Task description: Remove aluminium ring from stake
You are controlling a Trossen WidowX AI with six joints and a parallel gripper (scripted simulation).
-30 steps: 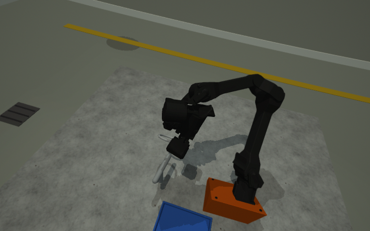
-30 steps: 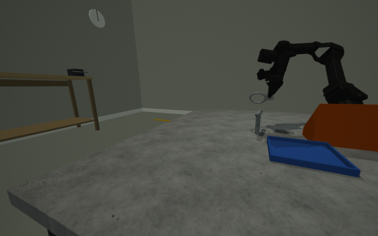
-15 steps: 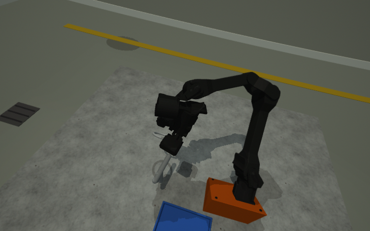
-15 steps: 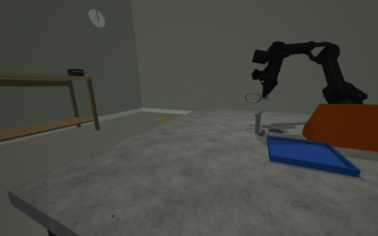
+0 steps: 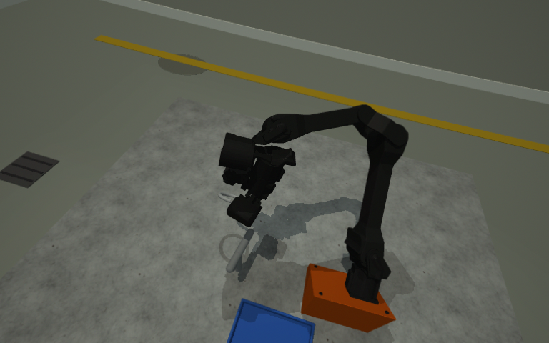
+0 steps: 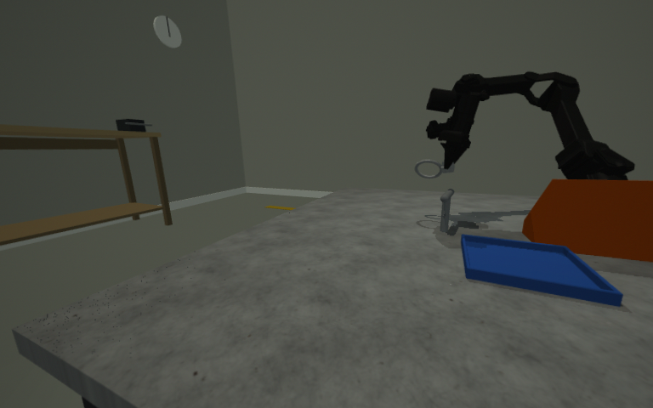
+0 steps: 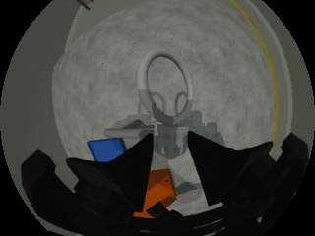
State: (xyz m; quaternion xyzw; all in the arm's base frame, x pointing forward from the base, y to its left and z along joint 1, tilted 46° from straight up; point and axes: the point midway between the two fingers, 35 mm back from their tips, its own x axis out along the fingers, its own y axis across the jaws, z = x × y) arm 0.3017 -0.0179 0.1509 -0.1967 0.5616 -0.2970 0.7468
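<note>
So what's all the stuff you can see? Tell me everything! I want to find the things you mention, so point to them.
Ring (image 5: 221,194) (image 6: 416,168) (image 7: 142,79): one, silvery, above the table
Stake (image 5: 236,254) (image 6: 444,214) (image 7: 123,133): one, grey, on the table
Tray (image 5: 277,329) (image 6: 527,265) (image 7: 105,148): one, blue, on the table
Table (image 5: 141,254) (image 6: 269,303) (image 7: 113,59): one, grey, under them
Stripe (image 5: 290,86) (image 6: 279,207) (image 7: 272,79): one, yellow, floor
Grate (image 5: 26,163): one, dark, floor
Round patch (image 5: 186,70): one, dark, floor
Clock (image 6: 167,37): one, pale, wall
Bench (image 6: 161,182): one, brown, left
Box (image 6: 130,126): one, dark, on bench
Base block (image 5: 337,306) (image 6: 603,222) (image 7: 162,189): one, orange, under arm
Arm (image 5: 377,191) (image 6: 576,121): one, black, above table
Gripper (image 5: 239,204) (image 6: 448,164) (image 7: 169,136): one, black, holding the ring
</note>
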